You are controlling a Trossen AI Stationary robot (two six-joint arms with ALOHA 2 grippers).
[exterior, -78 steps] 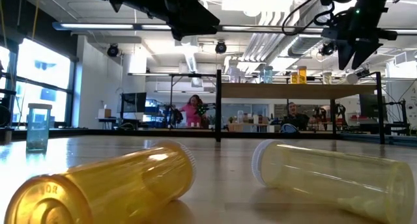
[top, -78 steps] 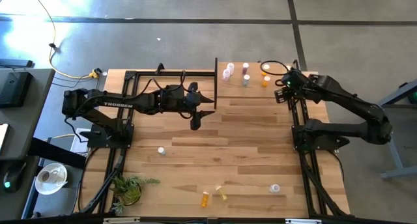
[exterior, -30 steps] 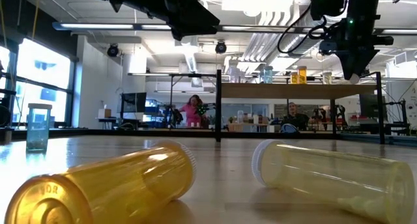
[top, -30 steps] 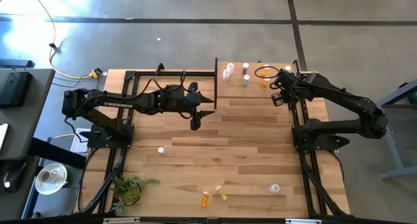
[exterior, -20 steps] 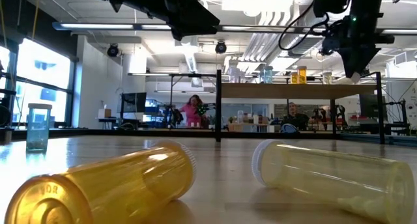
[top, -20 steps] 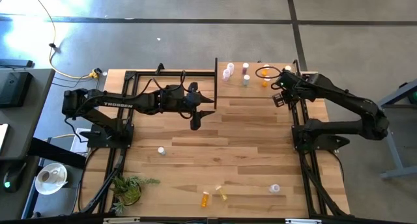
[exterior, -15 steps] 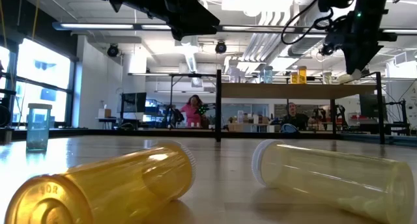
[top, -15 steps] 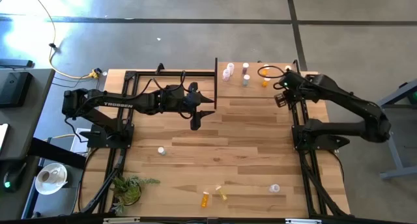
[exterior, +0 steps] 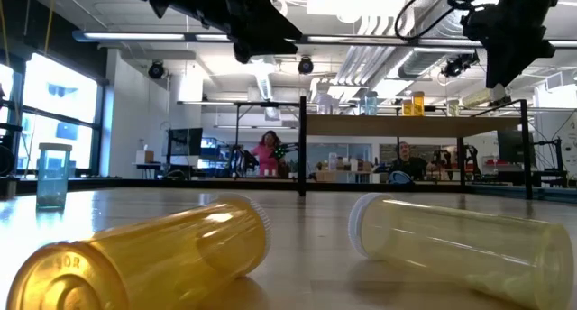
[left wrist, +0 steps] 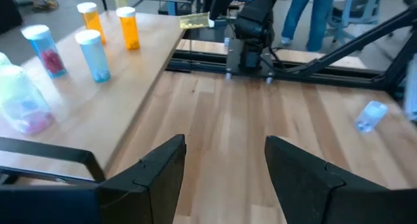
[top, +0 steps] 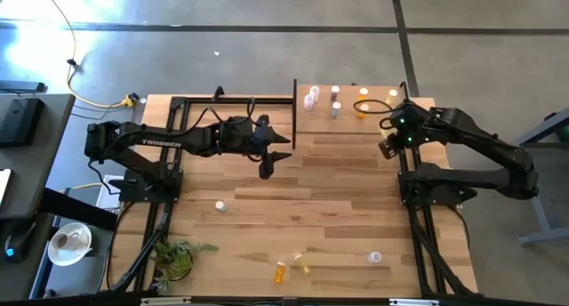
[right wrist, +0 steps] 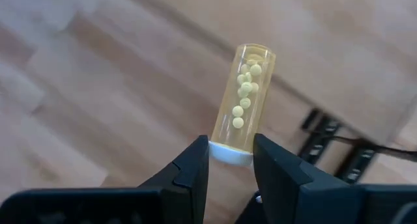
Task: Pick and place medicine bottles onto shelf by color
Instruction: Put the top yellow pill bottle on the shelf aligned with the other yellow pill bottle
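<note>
Tabletop [top: 338,190] below; right tool [right wrist: 229,160] pinches yellow bottle [right wrist: 244,100] by cap. Left tool [left wrist: 225,168] wide, empty.

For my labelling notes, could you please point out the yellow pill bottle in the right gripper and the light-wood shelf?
yellow pill bottle [right wrist: 245,100], right wrist view, clear body.
light-wood shelf [top: 348,126], high view, bare board.

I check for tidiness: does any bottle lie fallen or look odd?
Yes. An orange bottle and a yellow bottle lie on their sides on the table's near edge, not upright. No spill shows.
</note>
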